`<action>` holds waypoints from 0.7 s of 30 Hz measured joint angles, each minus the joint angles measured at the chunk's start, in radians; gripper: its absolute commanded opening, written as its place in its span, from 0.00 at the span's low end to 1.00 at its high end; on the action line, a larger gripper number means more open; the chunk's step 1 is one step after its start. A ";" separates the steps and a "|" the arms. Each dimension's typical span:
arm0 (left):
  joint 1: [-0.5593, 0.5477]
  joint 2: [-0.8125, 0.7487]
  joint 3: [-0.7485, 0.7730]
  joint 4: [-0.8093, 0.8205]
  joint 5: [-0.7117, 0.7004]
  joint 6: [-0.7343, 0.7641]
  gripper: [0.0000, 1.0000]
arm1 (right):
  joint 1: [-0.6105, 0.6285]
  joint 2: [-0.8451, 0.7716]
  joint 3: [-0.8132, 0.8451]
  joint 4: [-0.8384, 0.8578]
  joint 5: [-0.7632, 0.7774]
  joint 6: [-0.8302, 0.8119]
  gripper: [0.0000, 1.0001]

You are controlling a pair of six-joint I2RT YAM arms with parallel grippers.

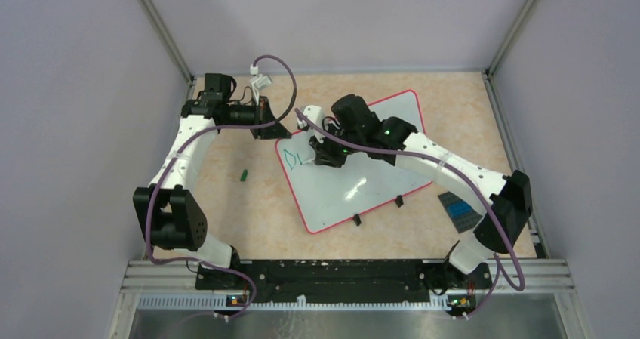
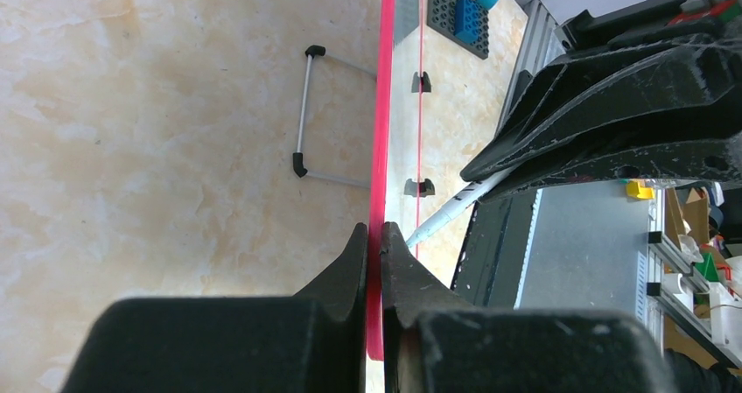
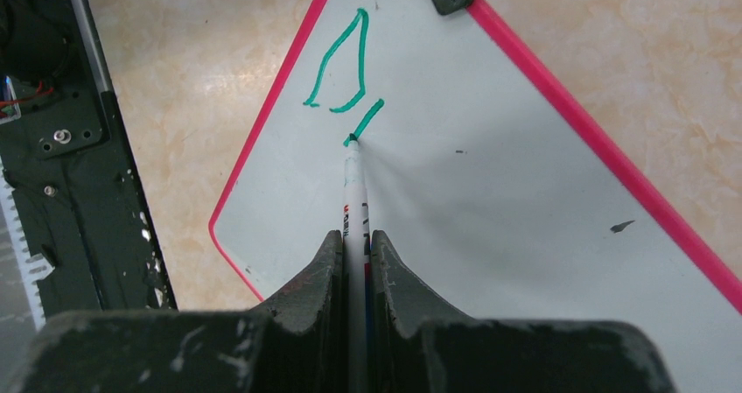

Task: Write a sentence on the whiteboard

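On the table [image 1: 226, 203], a small green thing [image 1: 244, 175] lies apart from the whiteboard [image 1: 362, 180], off its left side; it is too small to say what it is.

The left gripper [image 1: 277, 130] is at the whiteboard's far left corner. In the left wrist view its fingers [image 2: 350, 257] are pressed together on the whiteboard's thin red rim [image 2: 381, 104], which runs edge-on between them. In that view a bent wire bracket [image 2: 304, 113] shows on one side of the rim, and two small black feet [image 2: 422, 82] show on the other.

The whiteboard sits on the table in the middle of the work area, turned askew, with its feet on the edge nearest the arm bases. Green strokes [image 3: 346, 69] are drawn on its white face close to the left corner: a pointed, D-like shape and a short slanted line beside it.

The right gripper [image 1: 323, 156] is over the whiteboard, just right of the strokes. Its fingers [image 3: 324, 266] are clamped on a white marker [image 3: 354, 192], whose dark tip touches the whiteboard at the lower end of the short slanted line.

Right of the whiteboard, just past its near right corner, a dark grey studded plate [image 1: 460, 207] lies on the table with a blue brick [image 2: 466, 18] on it.
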 measured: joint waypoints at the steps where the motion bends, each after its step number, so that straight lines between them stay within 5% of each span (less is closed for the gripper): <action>1: 0.000 0.000 0.000 0.000 0.000 -0.002 0.00 | 0.000 0.002 0.006 0.000 0.003 0.001 0.00; 21: 0.000 -0.001 -0.002 0.003 -0.003 -0.002 0.00 | -0.027 0.012 0.032 0.003 -0.002 0.019 0.00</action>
